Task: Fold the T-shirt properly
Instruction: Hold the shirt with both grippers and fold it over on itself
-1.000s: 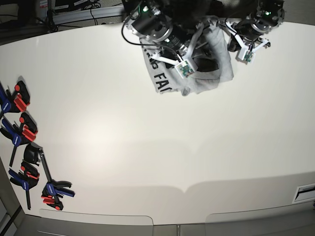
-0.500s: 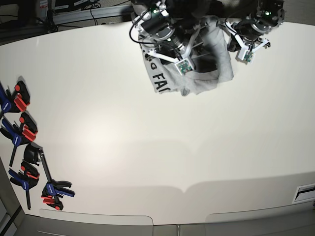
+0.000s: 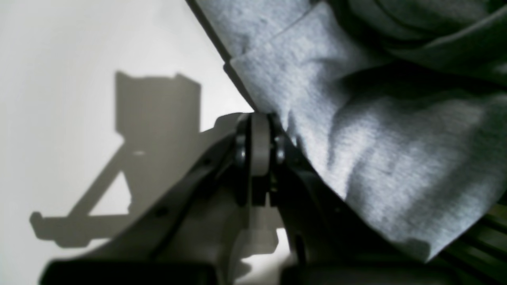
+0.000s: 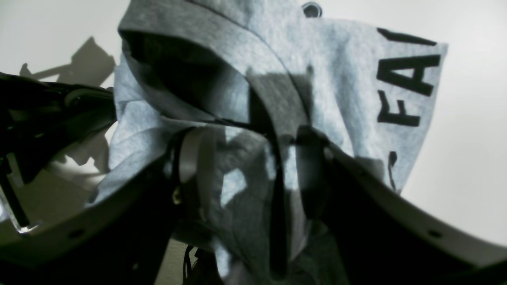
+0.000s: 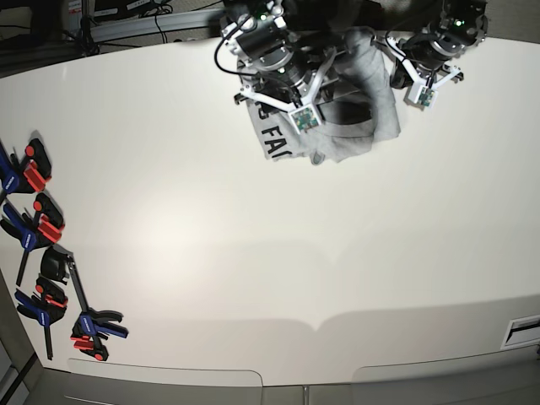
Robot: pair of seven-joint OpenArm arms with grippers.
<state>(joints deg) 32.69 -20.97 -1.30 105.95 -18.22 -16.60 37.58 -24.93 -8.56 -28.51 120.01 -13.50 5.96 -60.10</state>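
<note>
T-shirt (image 5: 354,126): light grey, bunched up in a rumpled heap at the far edge of the table (image 5: 253,253), right under both arms. Not folded, layers draped over each other with deep dark creases between them.

Lettering (image 4: 408,79): black block capitals showing on 1 flap, I can read "FA" in the right wrist view, rest is tucked out of sight.

Left gripper (image 3: 259,146): jaws closed tight, pads pressed flat together with no gap. It sits right against a hemmed edge of the grey cloth. Honestly can't say for sure from this angle if any fabric is pinched between the pads, looks like it's just beside it.

Right gripper (image 4: 253,166): jaws spread wide, 1 finger on each side of a raised fold of the shirt. Cloth sits between the fingers, but they aren't squeezing it.

Clamps (image 5: 42,245): a handful of bar clamps with blue, black and red handles lying in a loose column along the table's left edge in the base view, well apart from the shirt.

Table: plain white, arm shadows falling next to the cloth.
</note>
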